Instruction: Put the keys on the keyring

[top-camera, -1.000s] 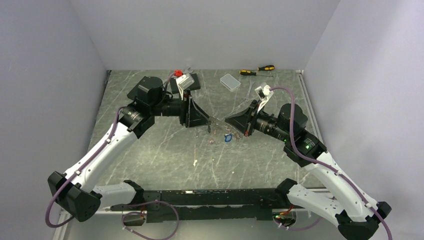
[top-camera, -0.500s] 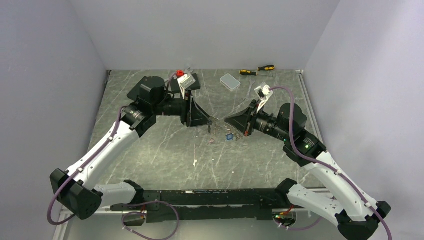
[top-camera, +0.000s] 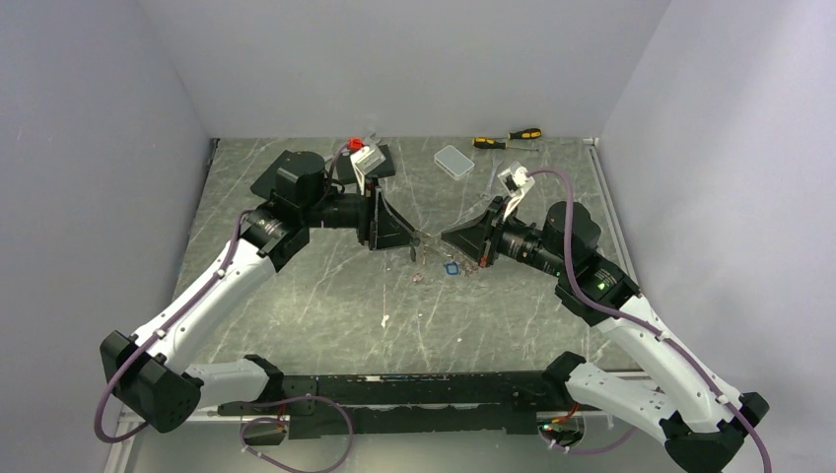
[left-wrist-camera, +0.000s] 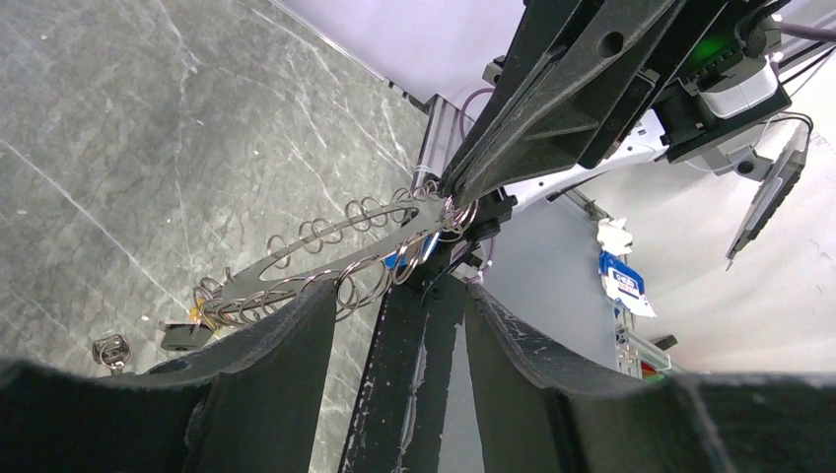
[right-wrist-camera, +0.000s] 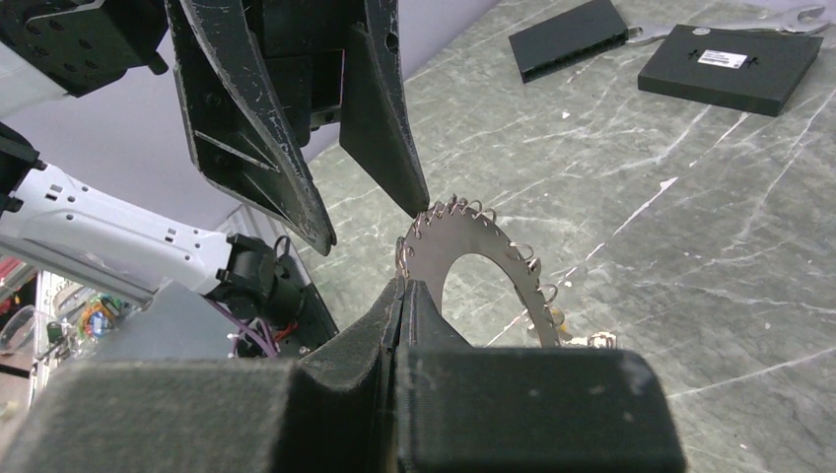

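The keyring (right-wrist-camera: 473, 246) is a flat grey metal loop with small wire rings along its toothed edge. My right gripper (right-wrist-camera: 402, 286) is shut on its near edge and holds it above the table. It also shows in the left wrist view (left-wrist-camera: 296, 261) and, faintly, between the two grippers in the top view (top-camera: 428, 244). My left gripper (left-wrist-camera: 399, 296) is open, and one fingertip (right-wrist-camera: 416, 202) touches the ring's top edge. A blue-tagged key (top-camera: 451, 267) hangs under the ring. A yellow-tagged key (left-wrist-camera: 202, 313) hangs at its low end. A small metal piece hangs below that end.
A clear plastic box (top-camera: 453, 161) and two yellow-handled screwdrivers (top-camera: 506, 139) lie at the back. Two flat black blocks (right-wrist-camera: 730, 64) (right-wrist-camera: 582, 37) lie behind the left arm. A small white scrap (top-camera: 384, 320) lies nearer the front.
My right arm has shifted slightly left and back, and the blue-tagged key has moved a little with it. The left arm has barely moved.
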`<action>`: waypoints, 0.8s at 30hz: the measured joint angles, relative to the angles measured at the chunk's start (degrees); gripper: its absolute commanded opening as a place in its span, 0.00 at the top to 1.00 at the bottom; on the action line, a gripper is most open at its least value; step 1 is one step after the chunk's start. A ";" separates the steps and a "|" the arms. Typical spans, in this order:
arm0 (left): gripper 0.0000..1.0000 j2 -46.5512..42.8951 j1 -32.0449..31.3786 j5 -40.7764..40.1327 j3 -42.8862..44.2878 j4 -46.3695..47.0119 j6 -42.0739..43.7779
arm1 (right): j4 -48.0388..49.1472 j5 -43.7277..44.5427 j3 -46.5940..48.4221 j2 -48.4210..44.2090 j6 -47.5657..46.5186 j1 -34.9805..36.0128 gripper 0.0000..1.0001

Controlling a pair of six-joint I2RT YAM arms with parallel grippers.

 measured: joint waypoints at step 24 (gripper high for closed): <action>0.54 -0.09 0.00 1.95 -1.27 2.97 -2.62 | 0.13 1.29 0.00 0.26 0.07 0.02 1.00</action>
